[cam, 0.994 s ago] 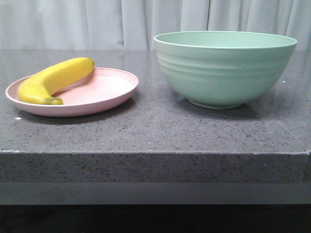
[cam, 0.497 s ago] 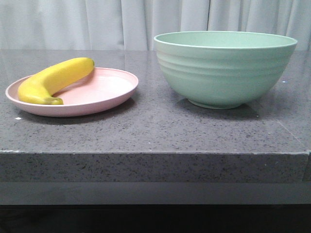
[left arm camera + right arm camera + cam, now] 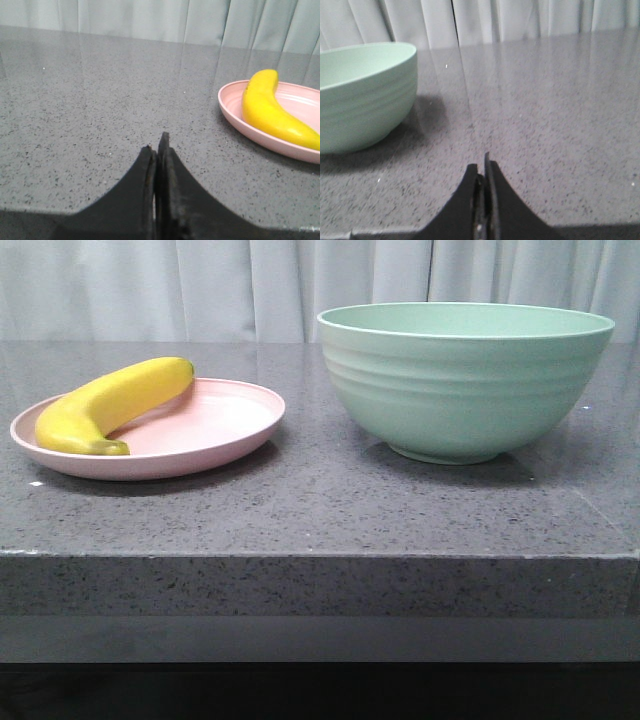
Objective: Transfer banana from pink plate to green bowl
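The yellow banana lies along the left side of the pale-pink plate at the table's left. The mint-green bowl stands upright and empty-looking at the right. Neither gripper shows in the front view. In the left wrist view my left gripper is shut and empty, low over bare table, with the plate and banana off to its side. In the right wrist view my right gripper is shut and empty over bare table, with the bowl off to its side.
The grey speckled stone table has its front edge close to the camera. A pale curtain hangs behind the table.
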`<state>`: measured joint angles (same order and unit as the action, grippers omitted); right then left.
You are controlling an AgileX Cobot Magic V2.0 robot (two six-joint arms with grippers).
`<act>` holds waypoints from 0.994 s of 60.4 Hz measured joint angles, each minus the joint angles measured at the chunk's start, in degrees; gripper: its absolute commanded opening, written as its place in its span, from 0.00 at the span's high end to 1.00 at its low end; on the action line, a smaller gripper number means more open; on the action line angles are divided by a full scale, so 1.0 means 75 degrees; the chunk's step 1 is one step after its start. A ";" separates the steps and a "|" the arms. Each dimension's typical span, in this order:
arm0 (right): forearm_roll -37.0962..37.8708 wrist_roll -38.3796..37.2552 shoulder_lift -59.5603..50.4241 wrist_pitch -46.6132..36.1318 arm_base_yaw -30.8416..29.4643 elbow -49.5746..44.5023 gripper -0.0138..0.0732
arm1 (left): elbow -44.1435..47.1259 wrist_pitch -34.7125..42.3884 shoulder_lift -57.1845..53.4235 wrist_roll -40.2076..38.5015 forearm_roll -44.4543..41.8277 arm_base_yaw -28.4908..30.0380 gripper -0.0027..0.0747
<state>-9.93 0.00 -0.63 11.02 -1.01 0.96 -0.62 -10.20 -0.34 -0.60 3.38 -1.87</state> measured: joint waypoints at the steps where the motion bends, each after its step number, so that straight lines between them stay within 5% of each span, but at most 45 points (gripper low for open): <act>1: 0.0000 0.0000 0.0000 0.0192 0.0000 0.0128 0.94 | -0.0057 -0.0036 0.0000 0.0000 0.0000 0.0000 0.99; 21: 0.0351 0.0193 0.1734 0.1841 0.0000 0.2610 0.94 | -0.2601 -0.0787 0.1885 0.0080 -0.0043 0.0000 0.99; 39: 0.0396 0.0479 0.3133 0.2247 0.0000 0.3634 0.94 | -0.3106 -0.0853 0.3210 0.0080 -0.0043 0.0000 0.98; 46: 0.0407 0.0493 0.3147 0.2234 0.0000 0.3649 0.81 | -0.3124 -0.0872 0.3210 0.0080 -0.0043 0.0000 0.79; 54: 0.0407 0.0493 0.3147 0.2234 0.0000 0.3649 0.48 | -0.3124 -0.0872 0.3210 0.0080 -0.0043 0.0000 0.31; 60: 0.0407 0.0511 0.3147 0.2234 0.0000 0.3649 0.30 | -0.3124 -0.0872 0.3210 0.0080 -0.0043 0.0000 0.12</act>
<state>-6.88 3.83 22.97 27.77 -1.01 28.33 -24.05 -16.74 23.73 0.00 3.06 -1.87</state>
